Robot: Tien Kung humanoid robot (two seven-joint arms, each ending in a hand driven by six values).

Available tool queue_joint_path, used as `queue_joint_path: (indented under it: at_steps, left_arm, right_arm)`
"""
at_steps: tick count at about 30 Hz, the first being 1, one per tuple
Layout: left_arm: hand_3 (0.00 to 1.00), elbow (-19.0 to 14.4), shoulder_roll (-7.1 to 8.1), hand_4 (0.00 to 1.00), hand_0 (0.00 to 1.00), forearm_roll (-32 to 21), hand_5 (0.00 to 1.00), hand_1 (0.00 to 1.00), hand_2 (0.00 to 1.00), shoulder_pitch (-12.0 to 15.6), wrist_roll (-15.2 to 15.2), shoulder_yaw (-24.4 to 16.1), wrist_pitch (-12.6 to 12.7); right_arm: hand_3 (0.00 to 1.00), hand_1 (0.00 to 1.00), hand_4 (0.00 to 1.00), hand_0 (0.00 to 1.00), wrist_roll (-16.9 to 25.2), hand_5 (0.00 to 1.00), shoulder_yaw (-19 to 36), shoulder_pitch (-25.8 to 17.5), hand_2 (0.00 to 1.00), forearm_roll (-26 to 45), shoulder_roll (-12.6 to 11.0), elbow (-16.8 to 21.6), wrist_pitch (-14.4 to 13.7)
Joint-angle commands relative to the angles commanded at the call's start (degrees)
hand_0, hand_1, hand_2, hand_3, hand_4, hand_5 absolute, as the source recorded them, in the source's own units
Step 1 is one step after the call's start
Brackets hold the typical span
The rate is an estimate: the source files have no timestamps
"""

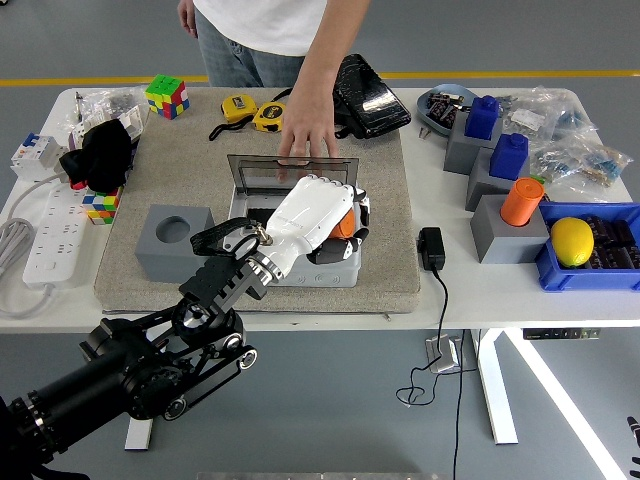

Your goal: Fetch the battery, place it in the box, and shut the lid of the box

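Observation:
My left hand (335, 222), white with black joints, reaches from the lower left over the grey box (310, 272) on the beige mat. Its fingers are curled around an orange battery (343, 225), which shows only as a small orange patch under the palm, low inside the box's opening. The box's clear lid (262, 172) stands open at the far side. A person's hand (308, 135) rests on the lid's far edge. My right arm is out of the picture.
A grey holder block (172, 240) with an empty round hole sits left of the box. Right of the mat lie a black adapter (432, 247), grey and blue blocks, another orange cylinder (522, 200) and a lemon (571, 240) in a blue bin. Tape measures and a black pouch (368, 95) lie behind.

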Motion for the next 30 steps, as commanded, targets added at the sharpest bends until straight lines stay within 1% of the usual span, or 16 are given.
queue_joint_path:
  at_steps: [5,6,11,12,18,19,24,25,30]
  left_arm:
    - [0.41,1.1,-0.04,0.595,0.044,-1.1,0.064,0.048,0.249,0.1,-1.2,0.0,-0.5]
    - [0.326,1.2,-0.02,0.59,0.055,-1.4,0.071,0.098,0.224,0.1,-1.6,0.0,-0.6]
    - [0.326,1.7,0.0,0.59,0.055,-1.6,0.071,0.098,0.224,0.2,-2.4,-0.1,-1.0]
    - [0.326,1.7,0.01,0.592,0.095,-1.5,0.08,0.14,0.227,0.2,-2.4,-0.2,-1.1]
    - [0.326,1.7,-0.08,0.592,0.095,-1.2,0.08,0.14,0.227,0.3,-2.6,-0.2,-1.3]
    - [0.324,1.7,-0.08,0.592,0.169,-1.1,0.086,0.261,0.26,0.3,-2.6,-0.1,-1.2]
    - [0.324,2.0,-0.12,0.592,0.169,-1.0,0.086,0.261,0.26,0.4,-2.7,-0.1,-1.6]
    - [0.399,2.1,-0.12,0.594,0.214,-1.0,0.109,0.433,0.365,0.4,-2.7,-0.1,-1.6]
    - [0.399,2.3,-0.15,0.594,0.214,-0.9,0.109,0.433,0.365,0.6,-3.1,-0.2,-1.6]
  right_arm:
    - [0.804,0.826,0.998,0.855,0.1,0.998,-0.2,0.1,0.782,0.3,0.0,0.0,0.0]
    - [0.804,0.825,0.998,0.855,0.1,0.998,-0.2,0.0,0.782,0.3,0.0,0.0,0.0]
    - [0.804,0.825,0.998,0.855,0.0,0.998,-0.2,-0.1,0.782,0.3,0.0,0.0,0.1]
    - [0.804,0.825,0.998,0.855,0.0,0.998,-0.2,-0.1,0.782,0.3,0.0,0.0,0.1]
    - [0.804,0.825,0.998,0.855,0.1,0.998,-0.6,-0.1,0.782,0.6,-0.1,0.0,0.2]
    - [0.804,0.821,0.998,0.854,0.0,0.998,-0.6,-0.1,0.781,0.6,-0.1,0.0,0.2]
    - [0.804,0.821,0.998,0.854,0.0,0.998,-0.8,-0.2,0.781,0.8,-0.2,0.0,0.3]
    - [0.804,0.821,0.998,0.855,0.0,0.998,-0.8,-0.2,0.78,0.8,-0.2,0.0,0.3]
    - [0.804,0.821,0.998,0.855,0.0,0.998,-1.0,-0.3,0.78,1.0,-0.2,0.0,0.4]
